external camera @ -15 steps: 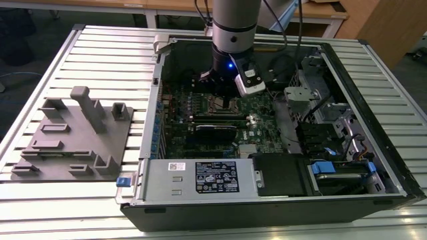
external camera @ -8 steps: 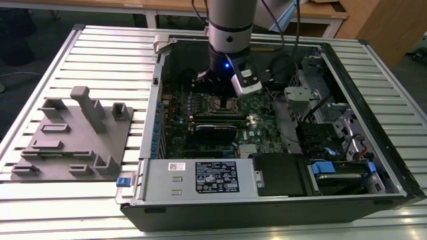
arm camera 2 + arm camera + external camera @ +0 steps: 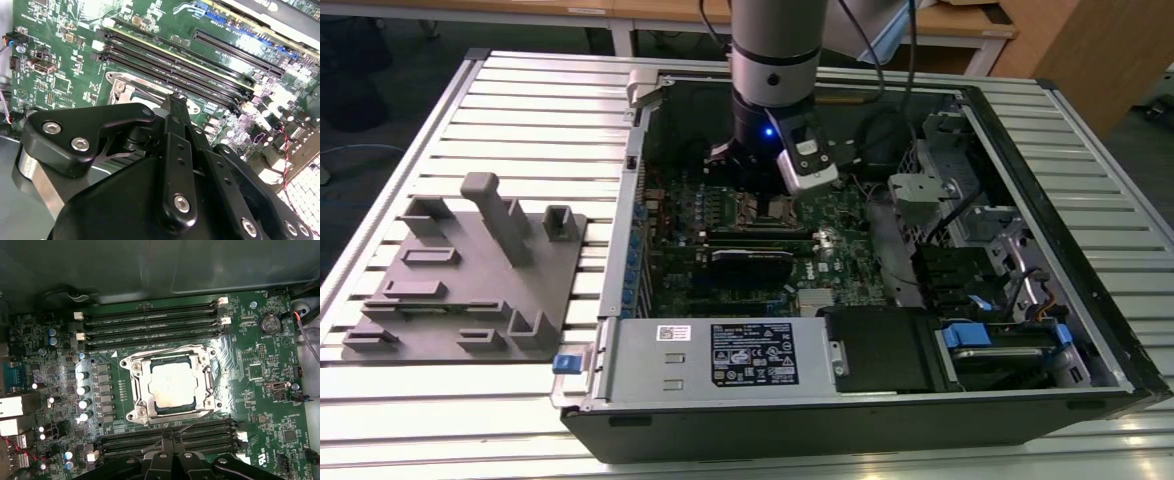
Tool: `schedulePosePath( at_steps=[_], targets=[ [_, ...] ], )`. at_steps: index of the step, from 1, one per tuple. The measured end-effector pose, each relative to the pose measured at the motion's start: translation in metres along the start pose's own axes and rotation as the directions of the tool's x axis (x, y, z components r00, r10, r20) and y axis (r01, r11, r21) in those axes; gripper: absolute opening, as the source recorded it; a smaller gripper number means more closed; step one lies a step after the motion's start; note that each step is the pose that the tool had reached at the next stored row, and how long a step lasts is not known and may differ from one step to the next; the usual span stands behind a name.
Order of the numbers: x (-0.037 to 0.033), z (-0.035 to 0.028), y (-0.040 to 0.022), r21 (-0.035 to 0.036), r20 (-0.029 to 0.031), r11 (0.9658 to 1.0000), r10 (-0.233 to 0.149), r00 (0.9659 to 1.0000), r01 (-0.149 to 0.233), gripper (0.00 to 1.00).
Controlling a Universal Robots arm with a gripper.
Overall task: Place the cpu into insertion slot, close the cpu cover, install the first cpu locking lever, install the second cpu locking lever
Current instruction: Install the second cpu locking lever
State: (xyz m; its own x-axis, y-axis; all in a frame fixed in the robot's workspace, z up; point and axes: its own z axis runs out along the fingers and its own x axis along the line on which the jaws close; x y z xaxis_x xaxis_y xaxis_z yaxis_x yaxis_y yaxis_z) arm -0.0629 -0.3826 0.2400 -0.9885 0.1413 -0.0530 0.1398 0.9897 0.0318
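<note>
In the first wrist view the cpu (image 3: 172, 385), a pale silvery square, lies flat in the insertion slot (image 3: 131, 415). The cpu cover (image 3: 141, 390), a silver windowed frame, is folded down around it. One thin wire lever (image 3: 165, 351) lies along one side of the socket. A second lever (image 3: 197, 421) slants out from the opposite side toward my gripper (image 3: 172, 442). I cannot tell whether they touch. The gripper (image 3: 173, 100) is shut, its black fingers (image 3: 177, 150) pressed together with nothing between them, close to the socket's rim (image 3: 120, 82). In the exterior view the arm (image 3: 774, 70) stands over the socket (image 3: 767, 212).
Long black memory slots (image 3: 150, 322) flank the socket on two sides (image 3: 165, 437). A black card (image 3: 754, 262) sits nearer the case front, with drive bays and cables (image 3: 961, 260) at the exterior view's right. A grey fixture (image 3: 467, 270) rests on the slatted table at its left.
</note>
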Motion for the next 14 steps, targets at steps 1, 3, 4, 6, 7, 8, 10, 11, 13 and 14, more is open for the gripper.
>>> schedulePosePath(
  at_steps=[1,3,4,6,7,8,10,11,13,14],
  targets=[
    [0.0003,0.0001,0.0000,-0.0025,-0.0004,1.0000,0.000,1.0000,0.000,0.10],
    [0.0010,0.0003,-0.0001,-0.0112,-0.0015,0.9999,0.000,1.0000,0.000,0.10],
    [0.0012,0.0003,-0.0001,-0.0147,-0.0020,0.9999,0.001,1.0000,-0.001,0.10],
    [0.0012,0.0004,0.0000,-0.0163,-0.0022,0.9999,0.001,1.0000,-0.001,0.10],
    [0.0013,0.0006,0.0000,-0.0171,-0.0023,0.9999,0.001,1.0000,-0.001,0.10],
    [0.0014,0.0009,-0.0001,-0.0175,-0.0022,0.9998,0.001,1.0000,-0.001,0.10],
    [0.0019,0.0020,-0.0002,-0.0174,-0.0024,0.9998,0.001,1.0000,-0.001,0.10],
    [0.0021,0.0025,-0.0003,-0.0175,-0.0024,0.9998,0.001,1.0000,-0.001,0.10],
    [0.0022,0.0026,-0.0003,-0.0172,-0.0025,0.9999,0.001,1.0000,-0.001,0.10],
    [0.0022,0.0027,-0.0003,-0.0172,-0.0025,0.9999,0.001,1.0000,-0.001,0.10]
  ],
)
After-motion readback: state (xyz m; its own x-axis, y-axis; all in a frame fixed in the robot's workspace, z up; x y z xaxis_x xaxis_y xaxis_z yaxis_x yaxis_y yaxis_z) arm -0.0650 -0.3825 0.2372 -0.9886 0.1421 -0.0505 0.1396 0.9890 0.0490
